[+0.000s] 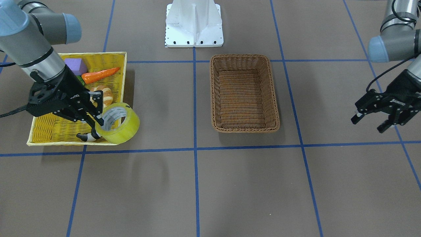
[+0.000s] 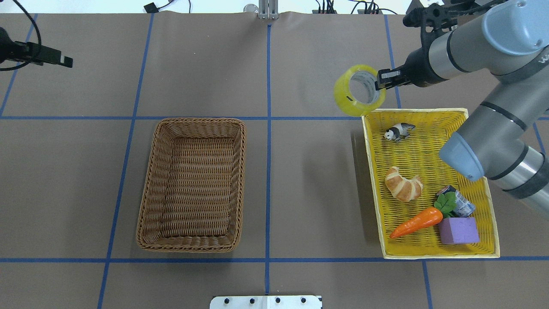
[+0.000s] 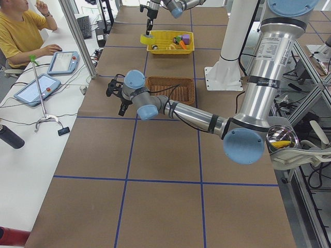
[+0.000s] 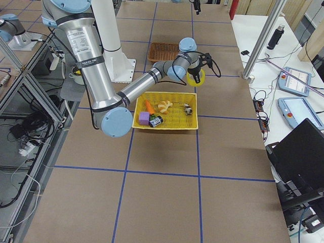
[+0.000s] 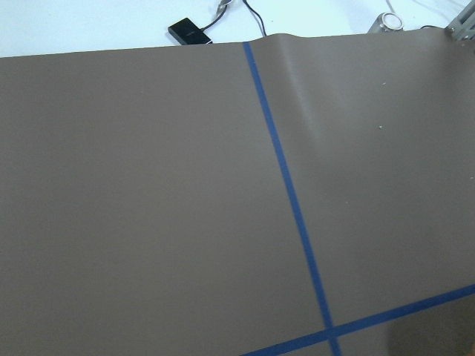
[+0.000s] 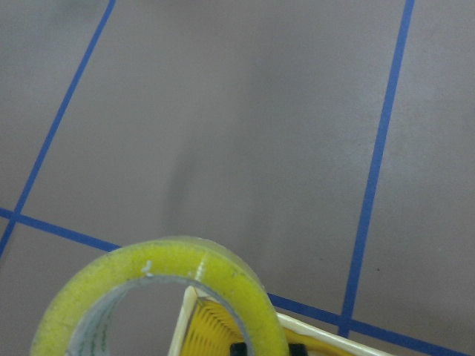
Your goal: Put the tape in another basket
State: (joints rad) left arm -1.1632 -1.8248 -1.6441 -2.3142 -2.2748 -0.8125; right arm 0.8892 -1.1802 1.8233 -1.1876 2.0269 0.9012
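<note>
The yellow tape roll [image 1: 122, 126] hangs in my right gripper [image 1: 98, 123], which is shut on its wall with one finger through the grey core. The roll is lifted over the outer corner of the shallow yellow tray [image 1: 56, 129]. In the overhead view the tape [image 2: 358, 103] sits just beyond the tray's far corner, held by the right gripper [image 2: 379, 80]. The right wrist view shows the roll [image 6: 245, 280] low in frame. The brown wicker basket [image 1: 245, 128] stands empty at mid-table, also in the overhead view [image 2: 188, 247]. My left gripper [image 1: 368, 123] is open and empty, hovering well away from the basket.
The yellow tray [image 2: 429, 122] holds a croissant [image 2: 403, 184], a carrot [image 2: 416, 222], a purple block [image 2: 459, 230], a small can [image 2: 463, 205] and a black-and-white toy animal [image 2: 399, 131]. The white robot base [image 1: 194, 24] stands behind the basket. Blue tape lines cross the brown table.
</note>
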